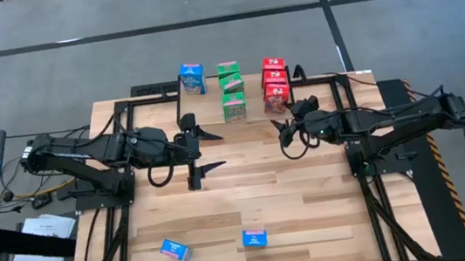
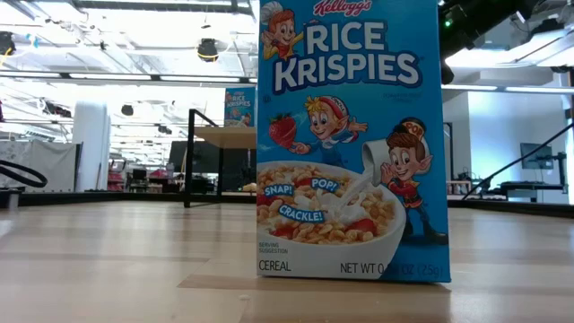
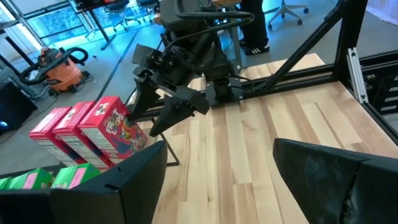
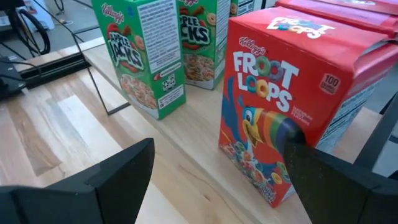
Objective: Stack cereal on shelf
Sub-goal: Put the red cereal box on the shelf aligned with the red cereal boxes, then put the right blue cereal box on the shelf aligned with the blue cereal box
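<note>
The shelf (image 1: 210, 89) stands at the table's far middle. On it stand one blue cereal box (image 1: 192, 78), three green ones (image 1: 232, 91) in a row and three red ones (image 1: 274, 82) in a row. Two more blue boxes (image 1: 175, 249) (image 1: 254, 238) are near the table's front edge; the low view shows one (image 2: 350, 144) upright. My right gripper (image 1: 284, 133) (image 4: 217, 168) is open just in front of the nearest red box (image 4: 280, 93). My left gripper (image 1: 217, 150) (image 3: 221, 180) hangs open over mid-table, with nothing between its fingers. My right gripper comes level at the nearest red box from the table's near right. One fingertip (image 4: 298, 149) shows in front of the box's lower front corner (image 4: 261, 168). Whether it touches the box I cannot tell. The box stands upright on the shelf.
Black frame rails (image 1: 346, 82) run along the table's far and side edges. The shelf's thin black legs (image 4: 99, 87) stand below the board. Bare slatted tabletop (image 1: 248, 190) lies between the grippers and the two near blue boxes.
</note>
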### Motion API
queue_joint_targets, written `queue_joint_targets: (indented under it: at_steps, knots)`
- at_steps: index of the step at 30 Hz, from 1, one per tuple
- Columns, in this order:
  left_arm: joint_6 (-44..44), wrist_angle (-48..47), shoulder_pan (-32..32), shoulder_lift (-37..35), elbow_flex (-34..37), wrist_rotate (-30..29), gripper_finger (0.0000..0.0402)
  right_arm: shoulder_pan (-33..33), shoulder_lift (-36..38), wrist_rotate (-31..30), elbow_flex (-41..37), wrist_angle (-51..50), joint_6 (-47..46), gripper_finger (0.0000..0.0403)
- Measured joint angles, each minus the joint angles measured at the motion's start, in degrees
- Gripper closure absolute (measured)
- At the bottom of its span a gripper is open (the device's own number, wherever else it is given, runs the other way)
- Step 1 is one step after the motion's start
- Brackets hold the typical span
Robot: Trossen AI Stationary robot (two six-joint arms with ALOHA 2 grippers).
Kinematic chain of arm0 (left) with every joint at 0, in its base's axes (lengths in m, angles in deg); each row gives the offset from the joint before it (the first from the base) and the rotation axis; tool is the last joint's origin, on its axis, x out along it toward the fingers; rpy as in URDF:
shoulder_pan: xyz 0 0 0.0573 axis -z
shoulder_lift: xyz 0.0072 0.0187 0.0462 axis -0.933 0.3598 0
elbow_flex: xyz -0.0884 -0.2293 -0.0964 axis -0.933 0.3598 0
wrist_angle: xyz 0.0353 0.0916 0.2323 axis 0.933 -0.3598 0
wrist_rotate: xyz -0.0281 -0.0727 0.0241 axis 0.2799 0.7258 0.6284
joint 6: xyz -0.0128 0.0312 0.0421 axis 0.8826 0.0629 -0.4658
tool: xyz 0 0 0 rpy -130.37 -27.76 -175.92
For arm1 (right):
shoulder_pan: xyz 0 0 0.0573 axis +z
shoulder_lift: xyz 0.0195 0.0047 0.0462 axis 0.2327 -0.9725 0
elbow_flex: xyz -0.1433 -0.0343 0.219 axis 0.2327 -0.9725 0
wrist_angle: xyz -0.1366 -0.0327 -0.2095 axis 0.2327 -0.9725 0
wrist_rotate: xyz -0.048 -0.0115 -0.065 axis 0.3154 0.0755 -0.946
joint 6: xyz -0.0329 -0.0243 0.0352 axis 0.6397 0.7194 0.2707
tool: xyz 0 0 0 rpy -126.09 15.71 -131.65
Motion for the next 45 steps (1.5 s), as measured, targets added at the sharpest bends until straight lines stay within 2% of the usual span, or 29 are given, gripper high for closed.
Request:
queue_joint_targets:
  at_steps: [6,18,28,33,41,45]
  knots:
    - [0.8,-0.03,0.0,0.0,0.0,0.0,0.0118,3.44,0.44,1.27,0.0,0.09,0.0,0.0023]
    - [-1.36,0.42,0.0,0.0,0.0,0.0,0.0118,14.72,0.79,1.58,0.0,3.2,0.0,0.0023]
    - [4.2,-0.07,0.0,0.0,0.0,0.02,0.0118,21.51,0.79,1.6,0.0,8.71,0.02,0.0023]
    - [10.65,0.59,0.0,0.0,0.0,0.37,0.0118,23.62,0.76,1.59,-0.02,8.66,0.02,0.0023]
    - [14.83,0.79,0.2,0.0,0.0,5.25,0.0118,25.95,0.76,1.56,0.0,8.66,0.02,0.0023]
    - [17.35,1.04,0.47,0.0,0.0,10.4,0.0118,25.93,0.76,1.55,-0.02,8.64,0.02,0.0023]
